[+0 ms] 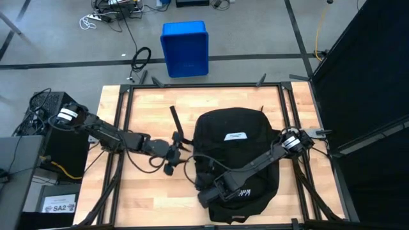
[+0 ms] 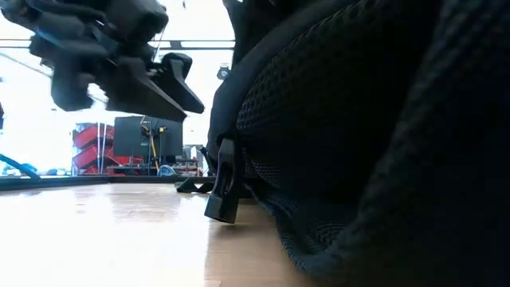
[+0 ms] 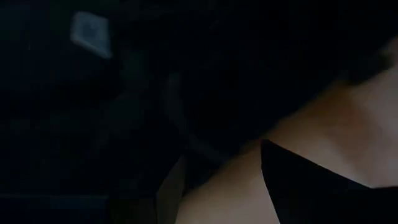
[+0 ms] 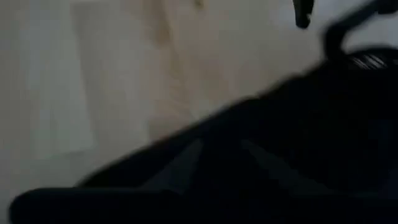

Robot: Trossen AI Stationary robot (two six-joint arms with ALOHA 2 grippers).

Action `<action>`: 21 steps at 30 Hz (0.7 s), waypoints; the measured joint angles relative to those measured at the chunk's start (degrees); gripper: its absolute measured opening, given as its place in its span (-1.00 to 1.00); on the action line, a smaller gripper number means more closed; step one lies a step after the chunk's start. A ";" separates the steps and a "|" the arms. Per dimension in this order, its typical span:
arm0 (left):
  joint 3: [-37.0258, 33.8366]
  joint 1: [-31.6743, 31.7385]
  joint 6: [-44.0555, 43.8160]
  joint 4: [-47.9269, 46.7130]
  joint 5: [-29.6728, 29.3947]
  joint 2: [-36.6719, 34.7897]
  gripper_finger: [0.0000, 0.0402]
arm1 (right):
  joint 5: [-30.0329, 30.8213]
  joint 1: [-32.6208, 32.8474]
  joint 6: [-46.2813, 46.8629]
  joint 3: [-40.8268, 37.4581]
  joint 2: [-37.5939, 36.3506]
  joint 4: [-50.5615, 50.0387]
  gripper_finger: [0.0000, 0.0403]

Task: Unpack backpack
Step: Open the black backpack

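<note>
My right fingers [image 1: 208, 195] are pressing onto the backpack [image 1: 239, 137] lying flat on the counter [image 1: 147, 108], prob. hunting a zipper; their gap is small. Left fingers [image 1: 171, 153] hovering beside it, parted.

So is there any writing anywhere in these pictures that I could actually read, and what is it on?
"SA2": on a white sheet beside the table's left edge.
White label on the backpack: it carries print, too small to read.
White lettering on the backpack's front pocket: too blurred to read.
Blue bin: no writing visible.
</note>
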 joint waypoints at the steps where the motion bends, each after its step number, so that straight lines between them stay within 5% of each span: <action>1: 0.00 0.82 1.08 0.04 -0.12 0.00 -0.10 | 0.00 0.04 1.55 0.02 0.00 -1.49 -0.77; 6: 0.00 2.73 8.15 1.70 -0.13 0.00 -0.10 | -2.72 1.74 10.84 0.02 0.17 -9.70 -0.98; 12: -0.02 2.80 13.64 5.89 0.05 0.24 -0.10 | -4.42 5.62 21.79 0.00 0.17 -17.84 -0.96; 21: -0.02 2.78 14.82 9.43 5.05 0.72 -0.10 | -1.62 7.61 23.34 0.00 0.17 -20.61 -0.96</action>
